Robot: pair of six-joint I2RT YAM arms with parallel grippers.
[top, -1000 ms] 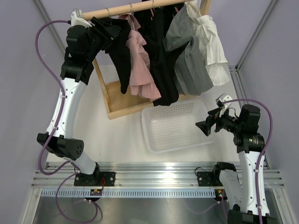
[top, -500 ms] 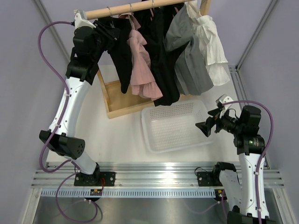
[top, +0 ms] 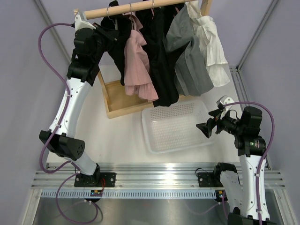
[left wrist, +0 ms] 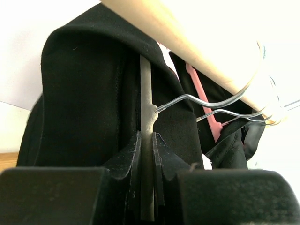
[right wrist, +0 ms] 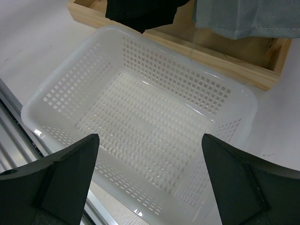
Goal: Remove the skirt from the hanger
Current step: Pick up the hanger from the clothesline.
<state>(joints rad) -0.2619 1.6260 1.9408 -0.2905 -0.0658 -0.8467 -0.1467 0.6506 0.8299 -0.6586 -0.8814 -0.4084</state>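
A black skirt (top: 119, 56) hangs leftmost on the wooden rod (top: 136, 6) from a hanger (left wrist: 146, 112) with a grey flat bar and a wire hook. My left gripper (top: 107, 29) is up at the rod, and its jaws (left wrist: 146, 140) are shut on the hanger's grey bar, with black cloth (left wrist: 84, 103) draped on both sides. My right gripper (top: 205, 127) hovers open over the white basket (right wrist: 84, 79) with nothing between its fingers (right wrist: 70, 164).
A pink garment (top: 138, 61), another black one (top: 161, 56), a grey one (top: 187, 51) and a white one (top: 213, 42) hang on the same rod. The rack's wooden base (top: 112, 101) sits behind the perforated basket (top: 154, 140). A pink hanger (left wrist: 201, 89) hangs close behind the held one.
My left gripper's jaws have closed on the hanger bar at the rod. The black skirt and pink garment shifted slightly to the left. The right arm has stayed still.
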